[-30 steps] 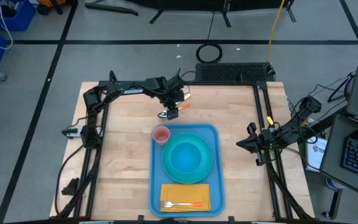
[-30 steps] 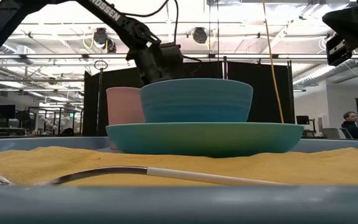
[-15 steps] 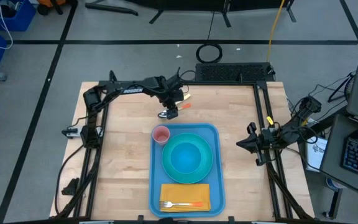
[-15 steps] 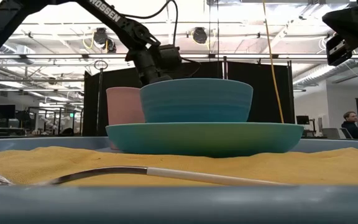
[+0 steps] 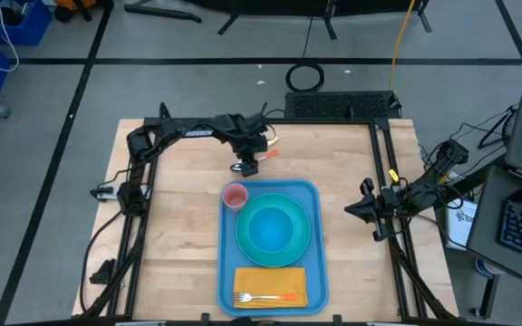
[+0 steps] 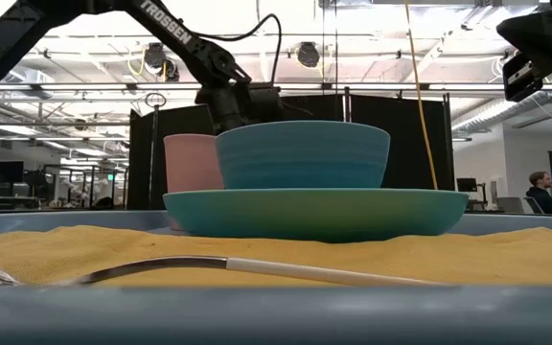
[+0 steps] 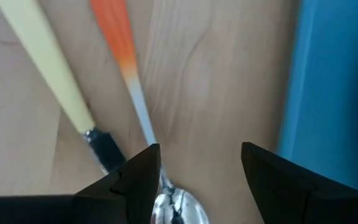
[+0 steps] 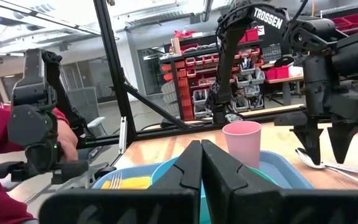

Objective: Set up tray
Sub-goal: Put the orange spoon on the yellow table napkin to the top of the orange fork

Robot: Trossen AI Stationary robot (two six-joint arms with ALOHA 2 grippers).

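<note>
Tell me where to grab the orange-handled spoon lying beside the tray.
Grip the spoon at its thin neck just above the bowl, coming straight down. It lies flat on the table, and the open left gripper has one finger over that spot and the yellow-handled utensil.

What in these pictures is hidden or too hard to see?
- High view: the utensils on the table beyond the tray are mostly covered by the left gripper.
- Left wrist view: the spoon bowl is cut off by the edge and the fingers.
- Low view: the pink cup is half hidden by the bowl.
</note>
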